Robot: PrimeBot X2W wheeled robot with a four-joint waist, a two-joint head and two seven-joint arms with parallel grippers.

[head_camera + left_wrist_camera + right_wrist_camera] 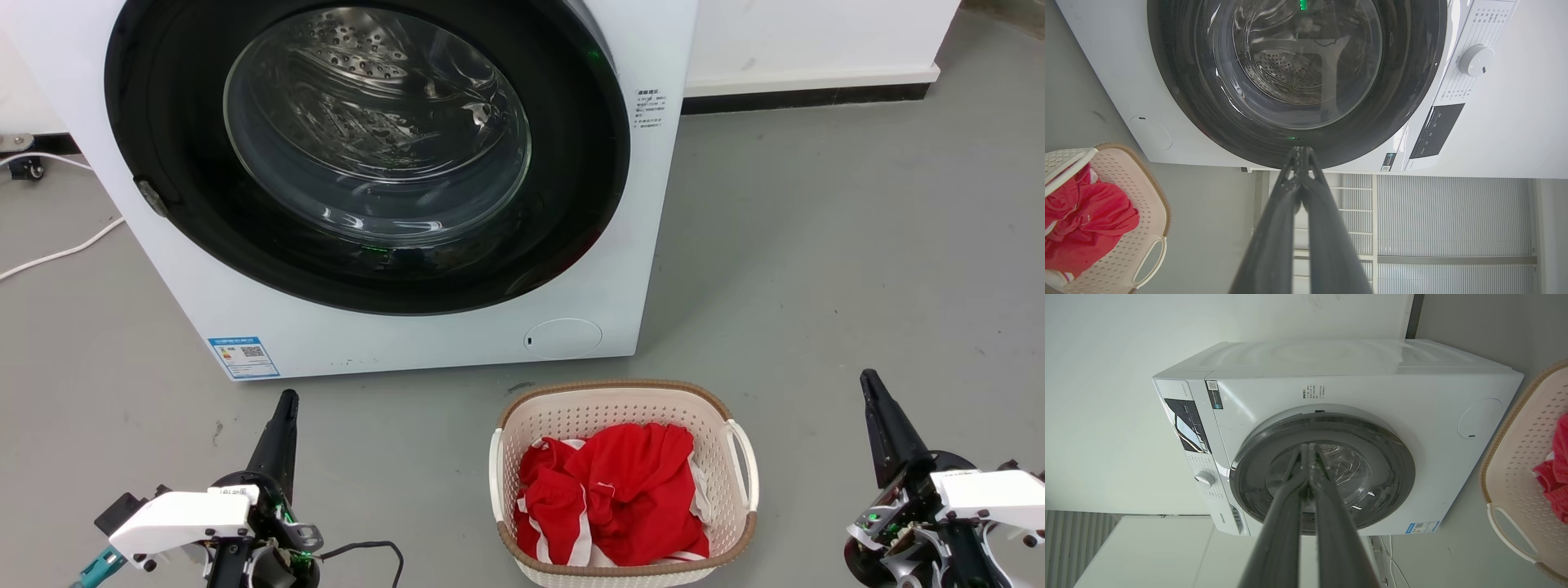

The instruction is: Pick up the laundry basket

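The laundry basket [588, 418] holds red clothes [620, 494]; washing machine [392, 343] just behind.

The laundry basket [571, 420], clothes [620, 490] inside, stands on the floor [857, 245] before the washing machine [408, 343].

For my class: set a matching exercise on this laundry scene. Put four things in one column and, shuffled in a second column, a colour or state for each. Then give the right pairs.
Column A
1. basket
2. clothes
3. door
4. left pincer

Column B
a. red, heaped
b. shut, empty
c. cream, brown rim
d. round glass, dark frame

Pairs: 1-c, 2-a, 3-d, 4-b
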